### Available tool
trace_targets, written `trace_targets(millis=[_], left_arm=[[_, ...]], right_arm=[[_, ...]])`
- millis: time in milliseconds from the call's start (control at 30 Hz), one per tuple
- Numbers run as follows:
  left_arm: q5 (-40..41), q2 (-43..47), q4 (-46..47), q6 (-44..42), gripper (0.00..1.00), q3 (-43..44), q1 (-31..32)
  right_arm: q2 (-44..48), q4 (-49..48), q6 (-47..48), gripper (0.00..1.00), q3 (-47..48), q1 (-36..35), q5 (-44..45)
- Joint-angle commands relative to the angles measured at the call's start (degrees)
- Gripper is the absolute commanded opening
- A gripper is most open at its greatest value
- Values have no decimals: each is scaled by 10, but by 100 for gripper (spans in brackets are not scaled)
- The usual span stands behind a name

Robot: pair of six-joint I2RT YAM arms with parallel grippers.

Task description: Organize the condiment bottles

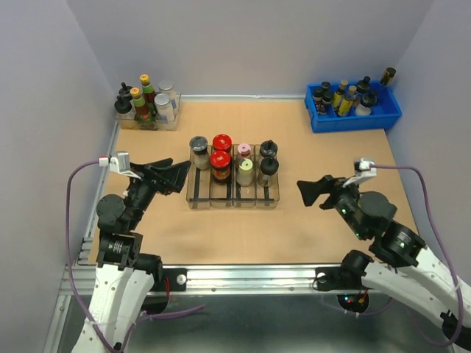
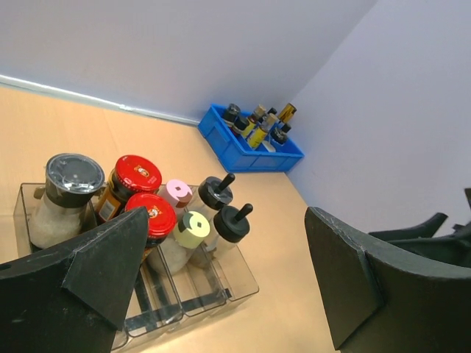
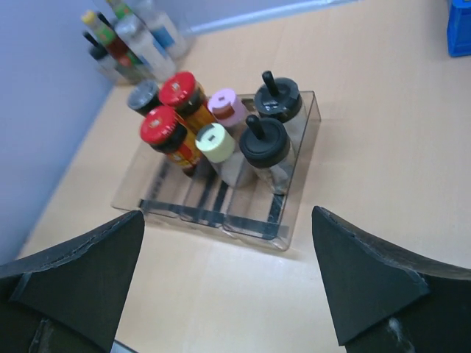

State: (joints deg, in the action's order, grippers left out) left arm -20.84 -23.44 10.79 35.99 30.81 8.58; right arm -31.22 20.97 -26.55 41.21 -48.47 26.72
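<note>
Seven condiment bottles stand in a clear divided tray (image 1: 234, 200) at mid-table. From left to right they are a grey-lidded jar (image 1: 199, 145), two red-lidded jars (image 1: 222, 142) (image 1: 220, 159), a pink-capped one (image 1: 243, 149), a pale-yellow-capped one (image 1: 245, 165), and two black knob-capped ones (image 1: 268, 147) (image 1: 268, 166). My left gripper (image 1: 176, 176) hovers open just left of the tray, holding nothing. My right gripper (image 1: 309, 193) hovers open to the tray's right, also holding nothing. The tray's front part (image 3: 221, 213) holds no jars. Both wrist views show the jars: (image 2: 147, 209), (image 3: 213, 143).
A blue bin (image 1: 353, 119) of slim dark bottles sits at the back right corner. A clear container (image 1: 151, 121) with taller yellow-, black- and grey-capped bottles stands at the back left. Walls close in on three sides.
</note>
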Motion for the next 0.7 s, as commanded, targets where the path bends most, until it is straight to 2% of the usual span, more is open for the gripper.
trace_targets(millis=[0,267,667], left_arm=[[-23,-13,42,-19,99,33,0],[-66,-45,51,-17,99,36,0],[-67,-29,51,-32,99,40,0]], right_arm=[[97,-7,-54,100,-39,-2,3],[205,18,-66,100,-64,-2,-4],[207,28,-75,100,-59,-2,27]])
